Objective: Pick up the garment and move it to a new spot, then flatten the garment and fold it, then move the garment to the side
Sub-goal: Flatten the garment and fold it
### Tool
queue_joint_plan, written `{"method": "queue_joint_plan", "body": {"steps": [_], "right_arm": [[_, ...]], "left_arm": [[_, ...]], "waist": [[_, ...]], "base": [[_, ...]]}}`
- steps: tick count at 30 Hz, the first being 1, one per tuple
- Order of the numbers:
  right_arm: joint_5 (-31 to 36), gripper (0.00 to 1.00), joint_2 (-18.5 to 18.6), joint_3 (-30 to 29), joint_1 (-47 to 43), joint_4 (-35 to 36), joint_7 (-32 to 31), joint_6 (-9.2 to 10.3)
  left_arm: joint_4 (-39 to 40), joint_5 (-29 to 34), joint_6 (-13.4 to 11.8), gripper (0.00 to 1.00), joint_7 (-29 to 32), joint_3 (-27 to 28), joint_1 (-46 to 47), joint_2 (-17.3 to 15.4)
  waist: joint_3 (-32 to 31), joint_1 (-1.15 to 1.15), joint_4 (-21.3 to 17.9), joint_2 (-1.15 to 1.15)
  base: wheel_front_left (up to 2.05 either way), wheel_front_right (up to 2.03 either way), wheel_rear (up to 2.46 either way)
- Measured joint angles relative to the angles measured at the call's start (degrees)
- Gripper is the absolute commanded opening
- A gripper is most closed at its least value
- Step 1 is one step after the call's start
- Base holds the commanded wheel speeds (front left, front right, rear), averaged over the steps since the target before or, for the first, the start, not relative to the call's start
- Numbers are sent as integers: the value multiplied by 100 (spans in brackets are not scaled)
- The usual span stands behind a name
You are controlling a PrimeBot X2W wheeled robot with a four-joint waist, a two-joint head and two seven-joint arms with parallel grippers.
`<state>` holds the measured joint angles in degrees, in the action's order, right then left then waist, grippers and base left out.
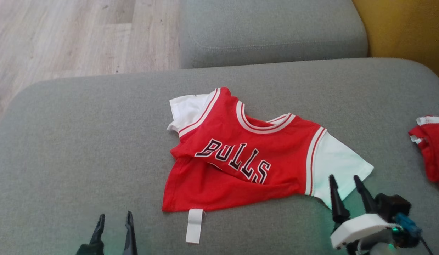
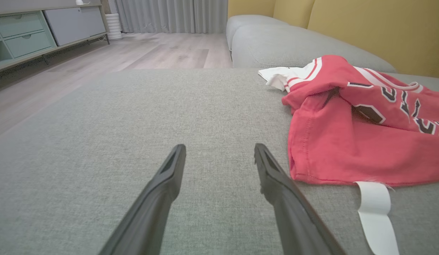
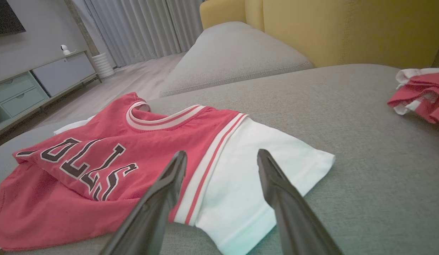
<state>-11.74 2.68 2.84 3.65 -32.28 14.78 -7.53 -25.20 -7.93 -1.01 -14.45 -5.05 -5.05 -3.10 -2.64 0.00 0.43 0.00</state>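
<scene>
The garment (image 1: 247, 156) is a red shirt with white sleeves and dark "BULLS" lettering, lying rumpled on the grey cushion (image 1: 81, 141), its lower part folded under and a white tag (image 1: 194, 225) sticking out at its near hem. My left gripper (image 1: 113, 216) stands open near the bottom left, on bare cushion short of the hem; in the left wrist view the garment (image 2: 357, 141) lies to the right of the left gripper (image 2: 220, 150). My right gripper (image 1: 344, 179) is open over the white right sleeve (image 3: 262, 177), its fingertips well above the cloth.
A second red and white piece of clothing (image 1: 430, 148) lies at the cushion's right edge. Another grey cushion (image 1: 269, 32) and a yellow backrest (image 1: 407, 28) lie beyond. Wood floor (image 1: 63, 39) shows at far left, with a low cabinet (image 2: 35, 35) across the room.
</scene>
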Motion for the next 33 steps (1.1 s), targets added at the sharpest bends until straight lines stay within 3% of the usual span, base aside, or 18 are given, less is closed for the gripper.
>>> {"method": "queue_joint_plan", "body": {"steps": [11, 19, 25, 26, 33], "right_arm": [[77, 100, -4, -326, -29, 5, 0, 0], [116, 100, -4, -310, -22, 43, 0, 0], [115, 100, -5, -143, 9, 38, 0, 0], [115, 100, -8, -97, 57, 35, 0, 0], [116, 100, -7, -77, 75, 37, 0, 0]], "left_arm": [[126, 93, 103, 100, 0, 271, -31, 13], [137, -146, 202, 100, 0, -7, 14, 13], [-387, -926, 577, 100, 1, -725, 394, 15], [-687, -1374, 665, 100, 1, -1007, 539, 16], [-1456, -2094, 728, 100, -29, -1403, 720, 24]], "waist": [[-75, 0, -24, 0], [20, 0, -108, 0], [197, 1, -200, 0], [238, 2, -279, 0], [366, 1, -576, 0]], "base": [[0, 0, 0], [0, 0, 0], [0, 0, 0], [0, 0, 0], [0, 0, 0]]}}
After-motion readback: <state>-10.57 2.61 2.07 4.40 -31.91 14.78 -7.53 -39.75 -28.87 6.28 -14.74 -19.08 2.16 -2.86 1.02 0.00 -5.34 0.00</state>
